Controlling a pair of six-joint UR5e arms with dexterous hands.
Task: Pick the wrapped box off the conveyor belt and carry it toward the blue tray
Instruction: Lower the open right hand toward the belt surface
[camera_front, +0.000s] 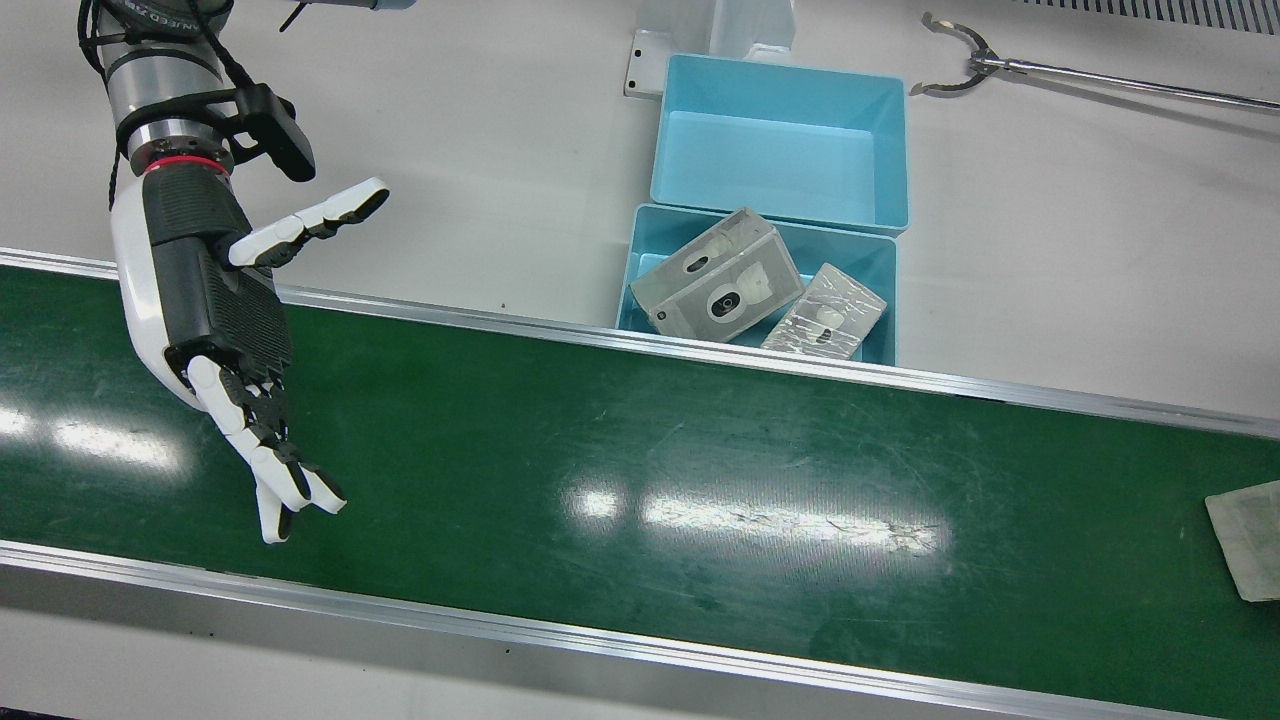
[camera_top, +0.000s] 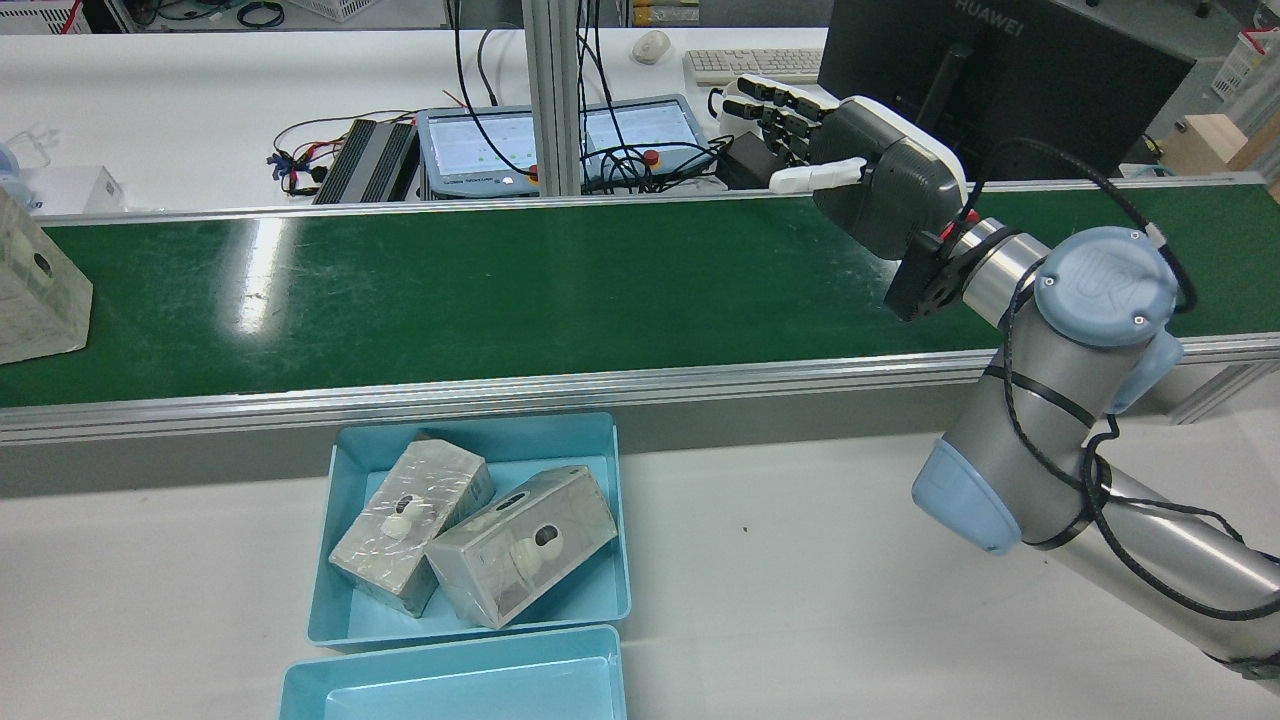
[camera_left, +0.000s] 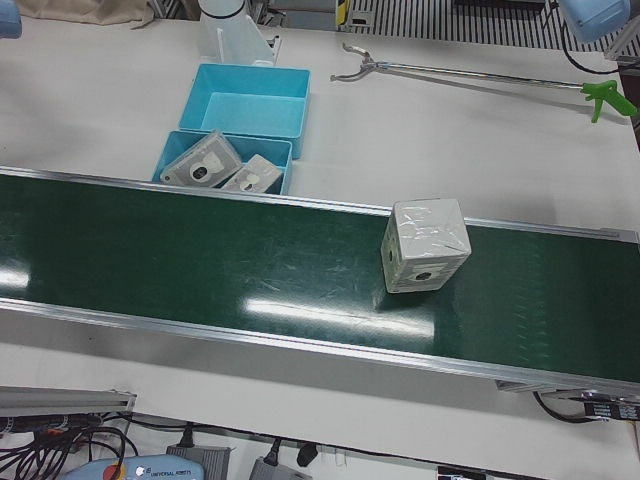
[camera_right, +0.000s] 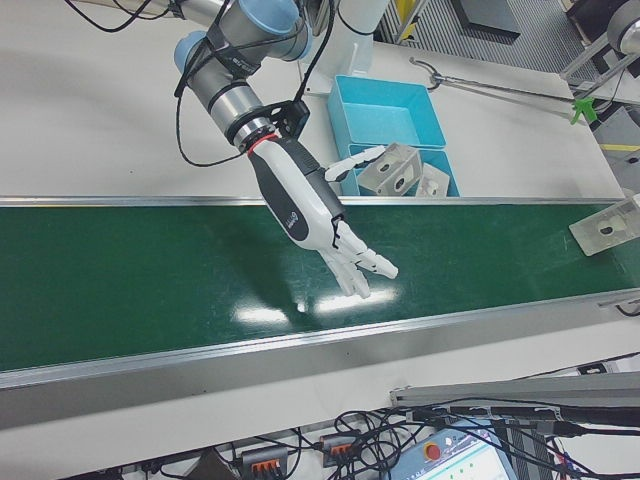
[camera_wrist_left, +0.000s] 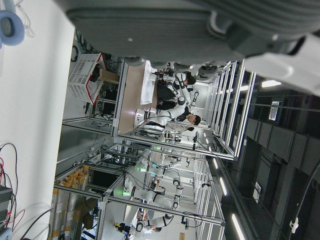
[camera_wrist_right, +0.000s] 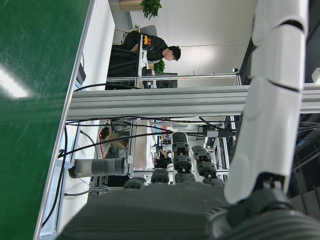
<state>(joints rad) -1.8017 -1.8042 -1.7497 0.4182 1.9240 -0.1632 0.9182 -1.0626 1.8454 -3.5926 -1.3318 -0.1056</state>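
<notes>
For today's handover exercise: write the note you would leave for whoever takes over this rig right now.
Right robot hand: open, holding nothing, hovering over one end of the conveyor belt.
Left robot hand: only part of it shows in its own camera; it is open, holding nothing.
Wrapped box: on the belt, far from the right robot hand, untouched.
Near blue tray: beside the belt, already holds two wrapped boxes. The far tray holds nothing.
Done: nothing for this box.
Left: grasp it, lift it, carry it toward the blue tray.
</notes>
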